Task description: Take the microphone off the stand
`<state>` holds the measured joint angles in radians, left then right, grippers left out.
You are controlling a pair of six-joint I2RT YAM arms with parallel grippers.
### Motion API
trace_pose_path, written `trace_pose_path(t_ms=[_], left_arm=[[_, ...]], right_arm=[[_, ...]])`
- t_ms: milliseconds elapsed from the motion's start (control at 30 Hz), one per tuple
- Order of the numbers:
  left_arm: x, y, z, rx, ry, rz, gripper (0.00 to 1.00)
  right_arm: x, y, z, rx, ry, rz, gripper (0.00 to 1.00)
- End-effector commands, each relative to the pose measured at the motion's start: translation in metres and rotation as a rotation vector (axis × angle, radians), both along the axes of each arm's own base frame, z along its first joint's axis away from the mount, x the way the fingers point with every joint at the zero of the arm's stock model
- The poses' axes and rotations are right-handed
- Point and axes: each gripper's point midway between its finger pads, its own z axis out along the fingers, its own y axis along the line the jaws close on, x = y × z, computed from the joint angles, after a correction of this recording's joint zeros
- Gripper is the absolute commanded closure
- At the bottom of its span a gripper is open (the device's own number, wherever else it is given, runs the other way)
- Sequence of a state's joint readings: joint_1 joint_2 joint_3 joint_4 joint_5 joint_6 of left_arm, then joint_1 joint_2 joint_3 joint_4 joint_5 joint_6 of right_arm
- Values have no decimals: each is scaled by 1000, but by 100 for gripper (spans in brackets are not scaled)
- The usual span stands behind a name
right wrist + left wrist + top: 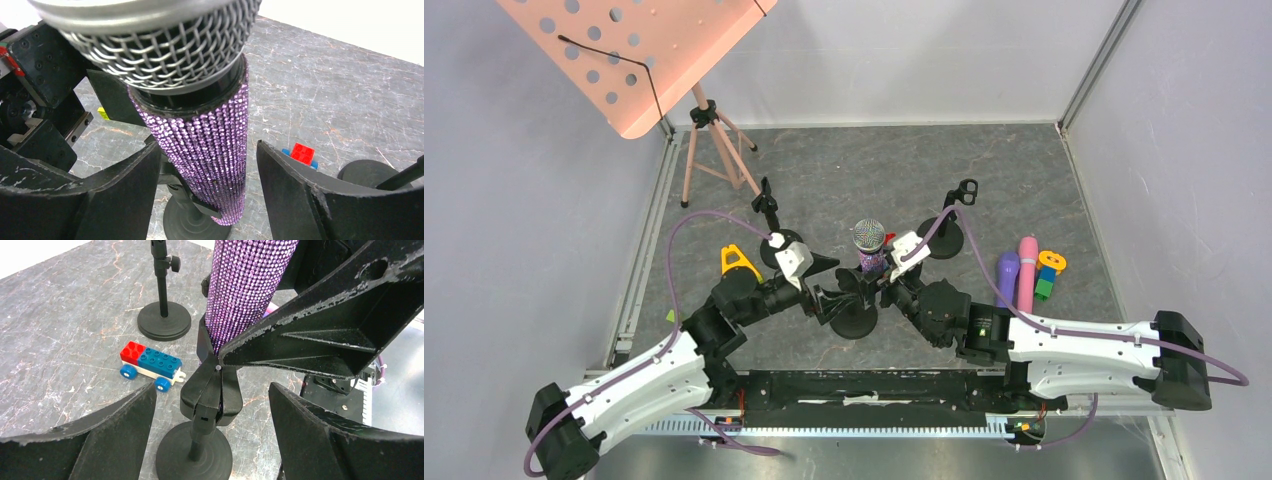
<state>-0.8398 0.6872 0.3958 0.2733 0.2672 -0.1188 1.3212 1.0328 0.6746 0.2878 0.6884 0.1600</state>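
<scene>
The microphone (869,240) has a purple rhinestone body (202,145) and a silver mesh head. It stands upright in the clip (212,390) of a black stand with a round base (854,322). From the left, my left gripper (211,390) is open, its fingers on either side of the clip and stem, touching neither. From the right, my right gripper (205,147) is open around the microphone's lower body; its left finger (125,180) is close to the body and there is a gap on the other side. One right finger (325,335) crosses the left wrist view.
Two empty black stands (774,235) (949,225) stand behind. A pink music stand (639,60) is at the back left. Purple (1007,275) and pink (1027,270) microphones and toy bricks (1049,270) lie to the right. A brick toy car (150,365) sits behind the stand.
</scene>
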Motion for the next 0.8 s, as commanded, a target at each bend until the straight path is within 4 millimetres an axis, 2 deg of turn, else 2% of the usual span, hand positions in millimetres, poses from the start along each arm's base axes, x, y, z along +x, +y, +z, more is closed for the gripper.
trace_pose_path(t_ms=[0,133,200,267,333,367,433,467,600,767], left_arm=[[3,1,23,-14,-79,8,12],[6,0,24,-17,-92,13,18],[7,-3,22,-8,-84,7,30],[8,-9,19,3,-69,-11,32],[8,-13,16,12,-56,-32,43],[8,-14,14,13,-48,-33,43],[7,-16,13,0,-41,-40,57],[7,-17,15,-19,-41,-39,55],[6,-10,12,-12,-41,-20,32],[0,-4,23,-26,-58,-22,31]], right_arm=[[-2,2,22,71,-9,12,24],[-1,9,29,54,-23,20,26],[0,14,34,30,-15,22,28],[0,14,31,25,1,19,30],[0,12,30,38,4,10,32],[1,10,28,39,7,4,35],[1,7,27,49,10,-6,39],[0,7,27,54,10,-2,38],[0,11,25,38,8,8,36],[1,10,24,54,11,2,37]])
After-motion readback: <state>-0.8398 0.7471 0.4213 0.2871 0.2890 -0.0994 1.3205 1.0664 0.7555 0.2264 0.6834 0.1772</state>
